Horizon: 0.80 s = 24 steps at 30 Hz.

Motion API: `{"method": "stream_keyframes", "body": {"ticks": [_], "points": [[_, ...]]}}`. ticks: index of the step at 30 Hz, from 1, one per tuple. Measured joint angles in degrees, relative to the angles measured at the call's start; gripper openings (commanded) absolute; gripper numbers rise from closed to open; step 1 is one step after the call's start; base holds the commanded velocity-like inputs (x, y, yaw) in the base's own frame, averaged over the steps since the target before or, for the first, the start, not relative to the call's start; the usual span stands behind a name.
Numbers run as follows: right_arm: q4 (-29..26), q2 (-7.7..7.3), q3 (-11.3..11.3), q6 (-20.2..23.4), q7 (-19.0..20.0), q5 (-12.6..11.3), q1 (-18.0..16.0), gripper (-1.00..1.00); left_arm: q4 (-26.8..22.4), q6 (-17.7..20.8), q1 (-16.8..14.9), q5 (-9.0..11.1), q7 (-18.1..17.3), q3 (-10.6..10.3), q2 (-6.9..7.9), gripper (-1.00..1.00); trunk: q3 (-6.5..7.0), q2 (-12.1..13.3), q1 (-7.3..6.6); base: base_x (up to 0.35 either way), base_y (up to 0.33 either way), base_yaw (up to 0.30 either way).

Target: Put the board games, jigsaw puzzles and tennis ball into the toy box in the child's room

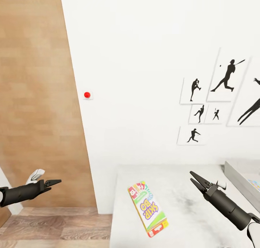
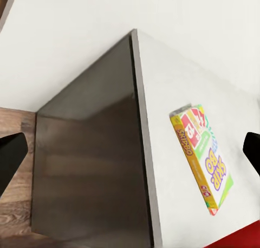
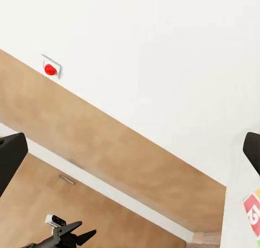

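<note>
- The board game (image 1: 148, 208) lies flat on the pale table (image 1: 187, 219), close to the table's left edge and clear of both arms. Its lid is white and green with red corners and reads "SKIP-BO" in big yellow-and-purple letters; the left wrist view (image 2: 201, 157) shows the same name along the yellow side strip.
- The right gripper (image 1: 194, 180) hangs above the table to the right of the game, not touching it, its two dark fingers spread apart with nothing between them.
- The left gripper (image 1: 57, 182) is held out over the wood-plank floor (image 1: 54, 230), left of the table and well apart from it. Its fingers are spread wide apart, nothing held; the right wrist view (image 3: 89, 235) shows the same.
- Bare table top lies open between the game and the toy box (image 1: 240, 179), whose pale grey wall enters at the right edge, with something coloured inside it.
- The table's left end panel (image 2: 86, 161) is dark and drops straight to the floor.
- Behind stands a white wall (image 1: 144, 60) with a red button (image 1: 87, 94) on a small plate and black baseball-player silhouettes (image 1: 227, 76); a wooden door (image 1: 36, 96) is at left.
</note>
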Motion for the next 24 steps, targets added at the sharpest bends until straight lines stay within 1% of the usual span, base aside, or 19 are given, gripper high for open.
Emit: {"method": "stream_keyframes", "body": {"ticks": [12, 19, 24], "points": [[-0.01, 0.03, 0.00, 0.00, -0.02, 0.01, -0.01, 1.00, 0.01, 0.00, 0.00, 0.01, 0.00, -0.01, 0.00, 1.00, 0.04, 0.00, 0.00, 0.005, 0.051, -0.025], [0.00, 0.11, 0.02, 0.00, -0.02, 0.01, 0.00, 1.00, 0.00, 0.00, 0.01, 0.00, 0.00, -0.02, 0.00, 1.00, 0.04, 0.00, -0.02, 0.163, 0.146, -0.001], [-0.01, 0.27, 0.01, -0.03, -0.02, 0.01, -0.01, 1.00, 0.01, -0.01, 0.01, 0.01, 0.00, -0.02, 0.00, 1.00, 0.04, 0.00, -0.01, 0.114, 0.062, 0.000]]}}
